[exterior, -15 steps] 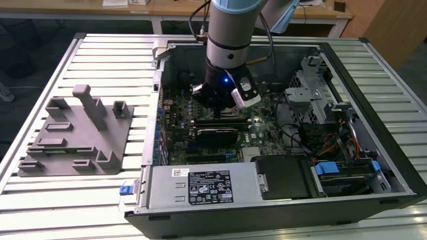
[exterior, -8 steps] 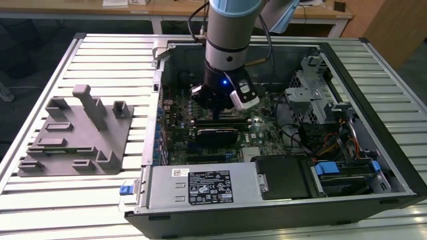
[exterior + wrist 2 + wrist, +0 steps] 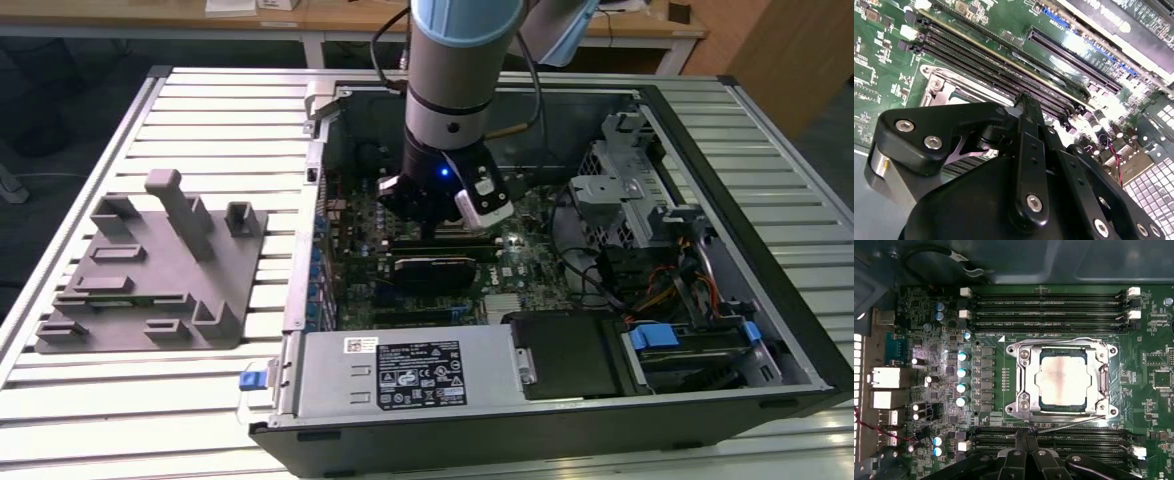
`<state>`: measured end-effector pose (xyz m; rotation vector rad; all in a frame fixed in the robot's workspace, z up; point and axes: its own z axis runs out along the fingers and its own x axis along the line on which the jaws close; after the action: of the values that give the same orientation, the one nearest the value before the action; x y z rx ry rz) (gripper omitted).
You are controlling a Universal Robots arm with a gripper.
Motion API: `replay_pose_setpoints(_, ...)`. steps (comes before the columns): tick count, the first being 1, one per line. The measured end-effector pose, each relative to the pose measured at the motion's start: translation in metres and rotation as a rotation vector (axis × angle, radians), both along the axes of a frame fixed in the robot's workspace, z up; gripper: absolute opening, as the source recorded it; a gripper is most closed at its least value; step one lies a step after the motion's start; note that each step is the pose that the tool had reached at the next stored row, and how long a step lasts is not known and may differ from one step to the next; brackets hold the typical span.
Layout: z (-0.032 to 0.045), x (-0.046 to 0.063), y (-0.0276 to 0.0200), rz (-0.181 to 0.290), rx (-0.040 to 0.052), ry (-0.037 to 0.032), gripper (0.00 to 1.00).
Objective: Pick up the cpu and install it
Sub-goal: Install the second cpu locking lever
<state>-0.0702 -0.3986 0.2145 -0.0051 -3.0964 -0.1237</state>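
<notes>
The cpu (image 3: 1063,377), a flat square chip with a silvery-grey top, lies inside the metal socket frame (image 3: 1023,385) on the green motherboard (image 3: 989,340). My gripper (image 3: 1026,434) hovers over the memory slots (image 3: 1074,437) just beside the socket. Its black fingers are pressed together with nothing between them. In the second wrist view the gripper (image 3: 1024,100) points down at the slots, and a corner of the socket frame (image 3: 934,85) shows beside it. In the exterior view the gripper (image 3: 434,215) hangs inside the open computer case (image 3: 747,230).
A grey plastic fixture (image 3: 147,270) with upright pegs sits on the slatted table at the exterior view's left. In the case, a power supply (image 3: 400,375) lies at the front, and drive bays and cables (image 3: 641,230) fill the exterior view's right.
</notes>
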Motion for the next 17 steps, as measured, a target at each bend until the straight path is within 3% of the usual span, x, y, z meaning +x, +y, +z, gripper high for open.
replay_pose_setpoints(3,-0.0008,-0.0008,-0.0032,0.0,0.025,0.0,0.11)
replay_pose_setpoints(4,-0.0015,-0.0009,-0.004,0.0,0.0287,0.0,0.11)
replay_pose_setpoints(12,-0.0043,-0.0009,-0.0048,0.0,0.0389,0.0001,0.11)
replay_pose_setpoints(17,-0.0063,-0.0009,-0.0079,0.0,0.0642,0.0001,0.11)
